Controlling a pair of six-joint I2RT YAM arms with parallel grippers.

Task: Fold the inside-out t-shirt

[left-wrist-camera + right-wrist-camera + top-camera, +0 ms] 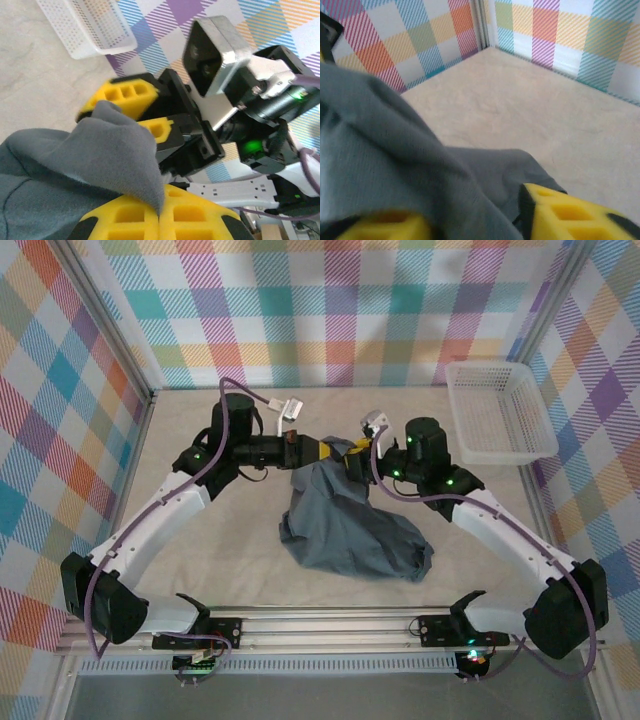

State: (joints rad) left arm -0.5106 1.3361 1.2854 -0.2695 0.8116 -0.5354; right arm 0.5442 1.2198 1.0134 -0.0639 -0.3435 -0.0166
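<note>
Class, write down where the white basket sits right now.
In the top view the white basket sits in the far right corner, beside the checked wall, clear of the grey t-shirt.

Left claw (160, 214) is pinching a fold of the wrinkly slate-grey t-shirt (75, 170), right claw (144, 114) just behind it, white perforated plastic basket (85, 30) up top.

Robot lab test cell, plaid walls (340, 310) on aluminium frame (113, 332), beige tabletop (200, 560), left arm (160, 510) and right arm (500, 520) bolted to a rail (330, 623)

The t-shirt (350, 535) is slate-grey, the claw fingers (200, 220) yellow, the basket (500, 455) white, the walls (330, 310) pastel plaid.
</note>
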